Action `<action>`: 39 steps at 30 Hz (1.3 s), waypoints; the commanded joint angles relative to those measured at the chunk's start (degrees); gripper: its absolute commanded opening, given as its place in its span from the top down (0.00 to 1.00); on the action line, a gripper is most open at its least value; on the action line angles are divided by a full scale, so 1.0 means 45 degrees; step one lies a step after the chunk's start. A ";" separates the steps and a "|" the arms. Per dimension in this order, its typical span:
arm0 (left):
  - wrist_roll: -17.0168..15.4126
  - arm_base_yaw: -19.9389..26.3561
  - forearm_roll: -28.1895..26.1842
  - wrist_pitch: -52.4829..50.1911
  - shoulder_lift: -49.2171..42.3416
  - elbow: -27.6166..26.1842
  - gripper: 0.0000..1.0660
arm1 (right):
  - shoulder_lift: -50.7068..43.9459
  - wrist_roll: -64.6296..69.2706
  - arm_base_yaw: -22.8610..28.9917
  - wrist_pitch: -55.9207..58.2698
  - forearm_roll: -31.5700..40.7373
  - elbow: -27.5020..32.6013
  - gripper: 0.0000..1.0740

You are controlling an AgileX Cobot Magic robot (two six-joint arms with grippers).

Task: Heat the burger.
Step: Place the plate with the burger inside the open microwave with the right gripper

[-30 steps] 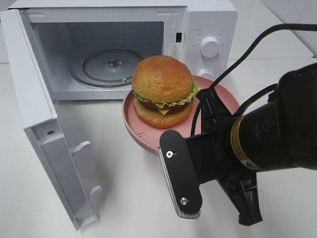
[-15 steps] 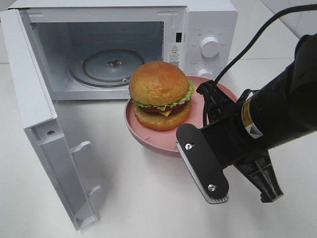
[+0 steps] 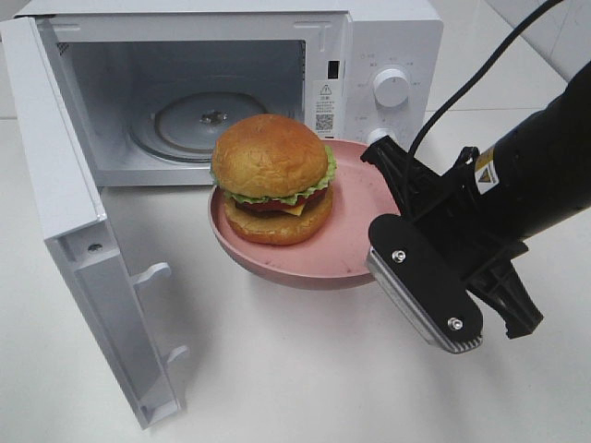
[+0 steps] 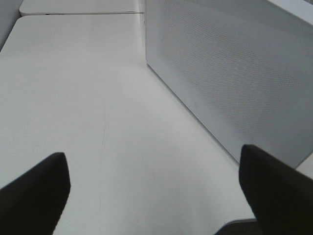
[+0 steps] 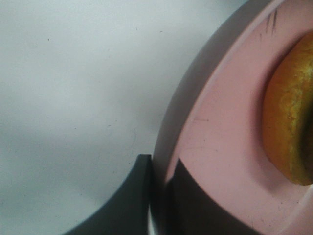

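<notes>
We find the microwave [image 3: 388, 46] casing glossy white and its turntable [image 3: 199, 125] clear glass. The plate [image 3: 355, 242] looks like smooth, matt pink plastic. The burger [image 3: 268, 157] shows a slight sheen on its bun. The desk [image 3: 277, 369] is smooth matt white; the right hand [image 5: 160, 193] is matt black plastic.

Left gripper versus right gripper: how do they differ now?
The left gripper stands open and empty; the right gripper is shut on the pink plate rim. The left gripper faces the table beside the microwave; the right gripper's plate bears the burger before its open front. Both are dark.
</notes>
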 commanded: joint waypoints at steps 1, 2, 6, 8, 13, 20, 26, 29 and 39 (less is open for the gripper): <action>-0.0025 -0.0013 0.0051 -0.0178 -0.0216 0.0025 0.17 | -0.0178 -0.1681 -0.0369 -0.0879 0.1375 -0.0229 1.00; -0.0025 -0.0013 0.0051 -0.0178 -0.0216 0.0025 0.17 | -0.0153 -0.2801 -0.0586 -0.0879 0.2152 -0.0229 1.00; -0.0025 -0.0013 0.0051 -0.0178 -0.0216 0.0025 0.17 | -0.0025 -0.3769 -0.0853 -0.0929 0.2636 -0.0229 1.00; -0.0025 -0.0013 0.0051 -0.0178 -0.0216 0.0025 0.17 | 0.0153 -0.3845 -0.0891 -0.1159 0.2699 -0.0229 1.00; -0.0025 -0.0013 0.0051 -0.0178 -0.0216 0.0025 0.17 | 0.0331 -0.3820 -0.0853 -0.1464 0.2712 -0.0280 1.00; -0.0025 -0.0013 0.0051 -0.0178 -0.0216 0.0025 0.17 | 0.0764 -0.3667 -0.0853 -0.1426 0.2814 -0.0993 1.00; -0.0025 -0.0013 0.0038 -0.0178 -0.0216 0.0025 0.17 | 0.1362 -0.3629 -0.0484 -0.1426 0.2801 -0.1604 1.00; -0.0025 -0.0013 0.0038 -0.0178 -0.0216 0.0025 0.17 | 0.1502 -0.3629 -0.0395 -0.1451 0.2801 -0.1719 1.00; -0.0025 -0.0013 0.0038 -0.0178 -0.0216 0.0025 0.17 | 0.3132 -0.2967 -0.0267 -0.1464 0.2776 -0.3450 1.00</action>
